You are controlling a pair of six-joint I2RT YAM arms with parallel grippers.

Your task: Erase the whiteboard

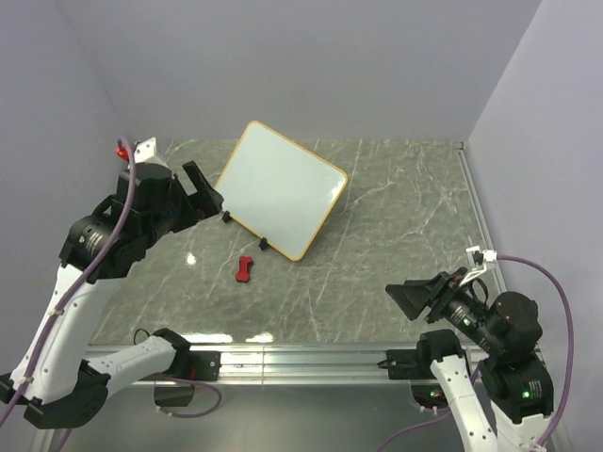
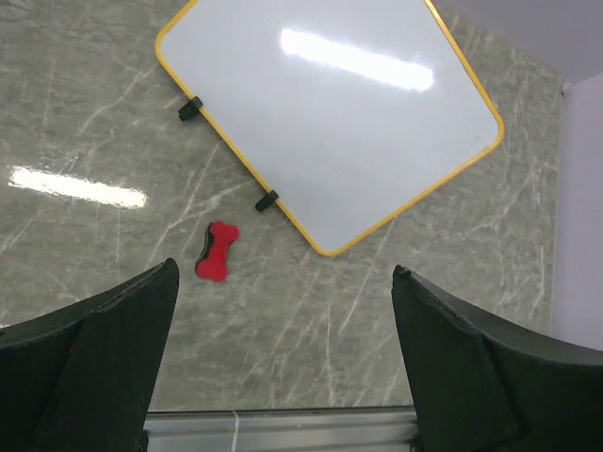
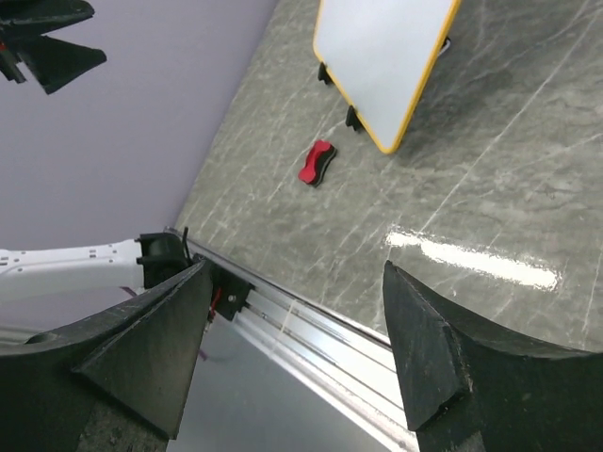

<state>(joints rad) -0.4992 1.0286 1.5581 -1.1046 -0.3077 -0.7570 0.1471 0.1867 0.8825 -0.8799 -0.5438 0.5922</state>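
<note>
The whiteboard (image 1: 283, 188) (image 2: 330, 104) (image 3: 382, 56) stands propped up at a slant on the marble table, turned at an angle, with a yellow-orange rim and two black clips on its near-left edge. No marks show on its white face. A small red bone-shaped eraser (image 1: 246, 268) (image 2: 217, 251) (image 3: 317, 163) lies on the table just in front of the clipped edge. My left gripper (image 1: 205, 200) (image 2: 285, 271) hovers open, up off the table beside the board's left corner, holding nothing. Over the table's near right corner, my right gripper (image 1: 410, 297) (image 3: 297, 268) is open and empty, far from the board.
An aluminium rail (image 1: 301, 358) (image 3: 311, 325) runs along the table's near edge, with both arm bases bolted to it. Purple walls close in the left, back and right sides. A thin metal strip (image 1: 476, 207) edges the table's right side.
</note>
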